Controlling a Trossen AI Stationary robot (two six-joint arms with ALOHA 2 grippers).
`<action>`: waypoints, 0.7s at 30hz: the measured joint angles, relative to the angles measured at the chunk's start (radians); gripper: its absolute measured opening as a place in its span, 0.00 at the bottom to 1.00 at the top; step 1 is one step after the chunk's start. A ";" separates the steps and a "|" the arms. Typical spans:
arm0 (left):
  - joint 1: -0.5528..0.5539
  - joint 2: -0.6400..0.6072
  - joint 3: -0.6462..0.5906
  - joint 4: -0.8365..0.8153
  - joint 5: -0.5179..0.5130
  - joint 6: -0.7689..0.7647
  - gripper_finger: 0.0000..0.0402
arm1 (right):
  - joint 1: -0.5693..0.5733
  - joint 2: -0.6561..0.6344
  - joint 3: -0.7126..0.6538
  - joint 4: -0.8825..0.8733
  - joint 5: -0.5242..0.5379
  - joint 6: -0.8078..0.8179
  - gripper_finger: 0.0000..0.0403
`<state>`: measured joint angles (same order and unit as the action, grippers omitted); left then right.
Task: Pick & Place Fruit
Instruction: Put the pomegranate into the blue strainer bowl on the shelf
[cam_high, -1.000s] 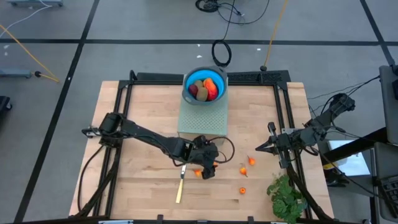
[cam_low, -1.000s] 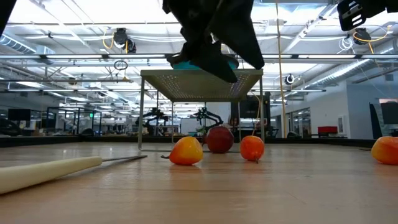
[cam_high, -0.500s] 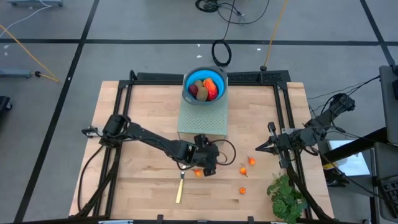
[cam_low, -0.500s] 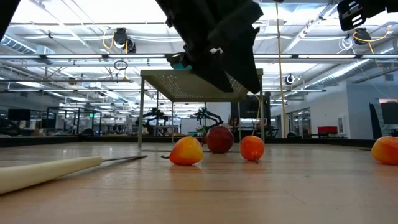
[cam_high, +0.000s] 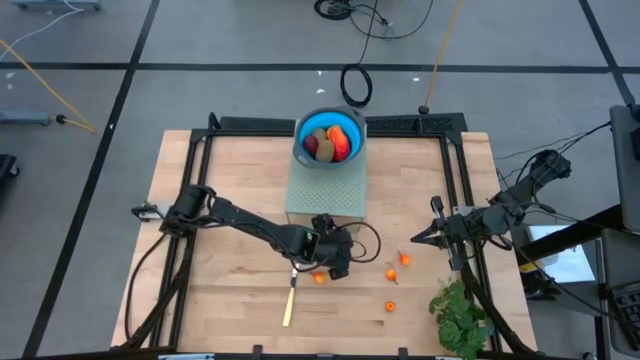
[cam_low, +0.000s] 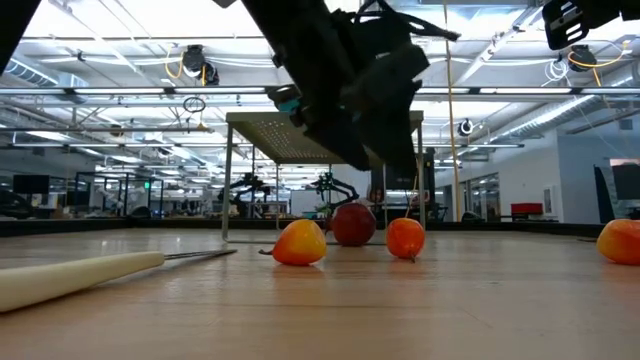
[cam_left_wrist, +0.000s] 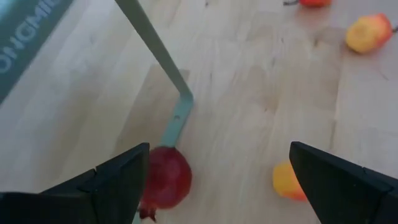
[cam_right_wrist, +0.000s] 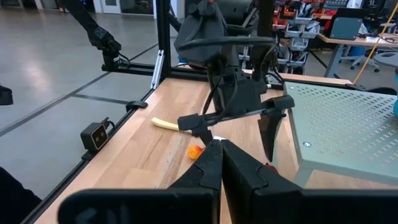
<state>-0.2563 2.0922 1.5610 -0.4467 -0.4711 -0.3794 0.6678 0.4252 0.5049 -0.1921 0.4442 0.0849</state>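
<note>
1. the wooden table (cam_high: 220, 170) fills the centre of the high view, with a perforated stand (cam_high: 327, 190) upper centre carrying the blue bowl (cam_high: 303, 135) of fruit.
2. the left gripper (cam_high: 333, 265) hangs just below the stand, fingers spread wide and holding nothing.
3. the right gripper (cam_high: 418, 237), closed and empty, waits at centre right, farther off.
4. the dark red ball (cam_left_wrist: 166, 180) lies by the stand's leg, beside one finger, mostly inside the gap; it is round, so no long axis.
5. a small orange fruit (cam_left_wrist: 287, 181) lies inside the gap, near the other finger.
</note>
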 joint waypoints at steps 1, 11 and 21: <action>0.001 0.003 0.001 -0.001 -0.009 -0.006 0.96 | 0.000 0.000 0.000 0.000 0.000 0.000 0.00; 0.016 0.042 -0.001 -0.030 -0.020 -0.034 0.96 | 0.000 0.000 0.000 0.001 0.000 0.008 0.00; 0.011 0.050 -0.001 -0.020 0.016 -0.101 0.96 | 0.000 0.000 0.000 0.001 0.000 0.009 0.00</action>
<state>-0.2450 2.1418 1.5604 -0.4670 -0.4553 -0.4808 0.6676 0.4255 0.5049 -0.1913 0.4442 0.0937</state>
